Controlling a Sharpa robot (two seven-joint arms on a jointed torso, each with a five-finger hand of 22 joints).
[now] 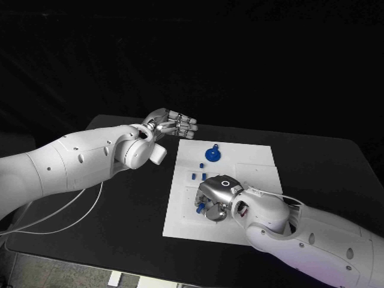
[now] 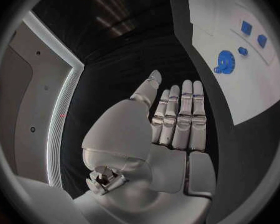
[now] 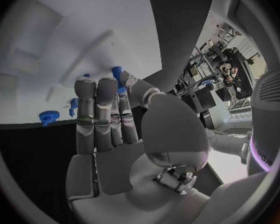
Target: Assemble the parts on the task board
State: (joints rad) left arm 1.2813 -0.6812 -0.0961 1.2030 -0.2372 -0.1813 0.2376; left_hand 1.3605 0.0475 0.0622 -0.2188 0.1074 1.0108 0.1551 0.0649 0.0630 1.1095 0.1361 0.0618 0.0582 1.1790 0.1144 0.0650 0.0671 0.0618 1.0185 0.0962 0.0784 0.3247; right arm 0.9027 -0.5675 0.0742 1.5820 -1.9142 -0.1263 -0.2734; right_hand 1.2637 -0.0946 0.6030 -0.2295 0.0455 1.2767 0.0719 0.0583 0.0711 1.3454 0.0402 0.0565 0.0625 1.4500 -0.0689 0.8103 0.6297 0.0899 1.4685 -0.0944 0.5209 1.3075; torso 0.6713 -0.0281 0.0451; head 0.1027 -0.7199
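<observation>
Hovering low over the white task board [image 1: 244, 157] at lower centre, the right hand [image 1: 216, 198] pinches a small blue peg [image 3: 117, 77], apparently to seat it; a blue gear [image 1: 213, 155] lies toward the board's upper edge. Keeping clear of the work, the left hand [image 1: 170, 126] hangs above the tabletop [image 1: 123, 222] at upper left of the board, fingers straight, side by side, holding nothing.

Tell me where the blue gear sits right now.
In the head view the blue gear lies on the far part of the white task board, beyond the small blue parts and just right of the left robot hand.
</observation>
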